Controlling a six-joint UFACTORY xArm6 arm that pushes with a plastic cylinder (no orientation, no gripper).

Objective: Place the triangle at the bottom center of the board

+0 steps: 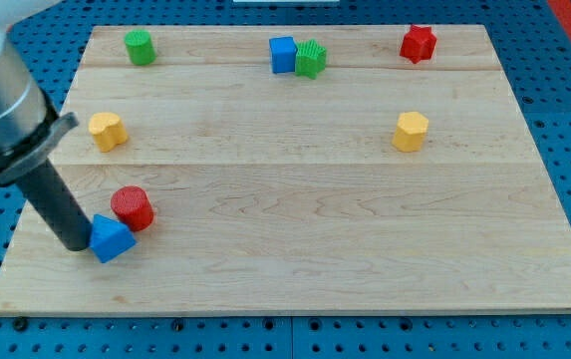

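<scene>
Jaws: none fitted, arm ended in a bare rod, so nothing open or closed to report. My tip [74, 242] sat touching the blue triangle [112, 238] at its 9 o'clock, near the board's 8 o'clock corner. Red cylinder [133, 207] touched the triangle at its 1 o'clock. Surface was a pale wooden board [295, 249] on a blue pegboard table [564, 70]. Elsewhere: yellow block [108, 131], green cylinder [140, 47], blue cube [283, 54] touching a green block [311, 59], red block [418, 43], second yellow block [411, 131]. No readable writing.
</scene>
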